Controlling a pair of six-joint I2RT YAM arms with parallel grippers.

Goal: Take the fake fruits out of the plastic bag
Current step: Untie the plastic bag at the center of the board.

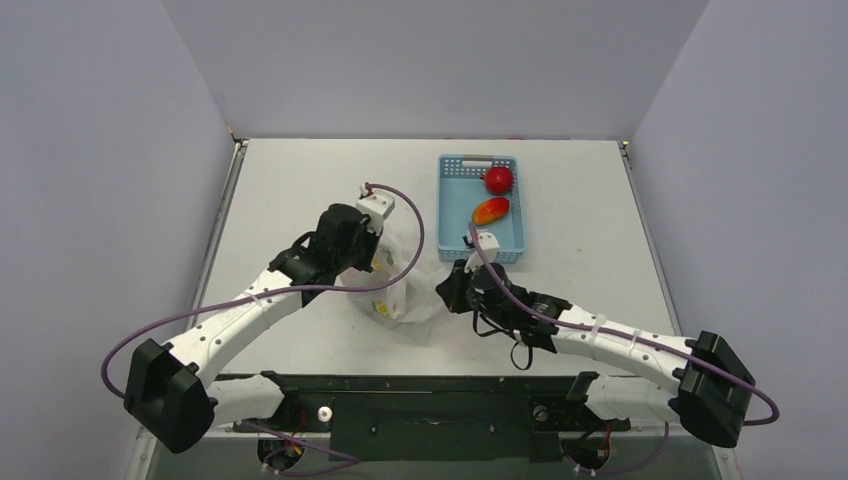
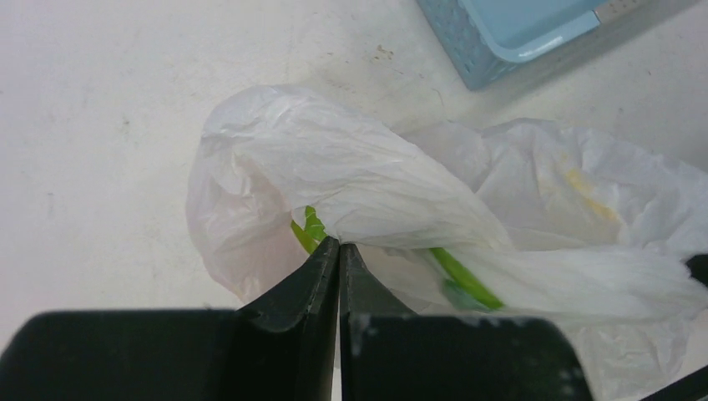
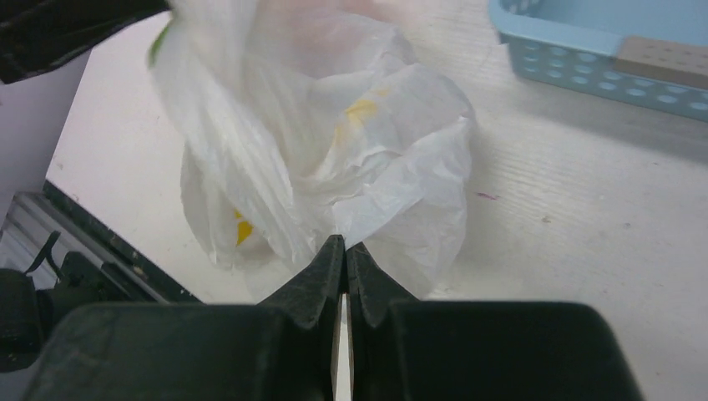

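Note:
The plastic bag [image 1: 405,290] is thin, white and crinkly with yellow marks, and stands crumpled at the table's near middle between my two arms. My left gripper [image 1: 378,262] is shut on the bag's upper left fold; in the left wrist view the gripper [image 2: 339,244] pinches white film, with a green printed strip [image 2: 455,271] beside it. My right gripper [image 1: 442,293] is shut on the bag's right side; in the right wrist view the gripper [image 3: 345,242] grips the film of the bag [image 3: 334,142]. The fake fruits are in the basket; none shows through the bag.
A light blue basket [image 1: 452,222] stands at the back right of the bag, holding a round red apple [image 1: 498,179] and a red-orange mango [image 1: 490,210]. Its corner shows in the left wrist view [image 2: 501,42] and the right wrist view [image 3: 601,71]. The table's front rail [image 1: 420,385] lies close in front of the bag.

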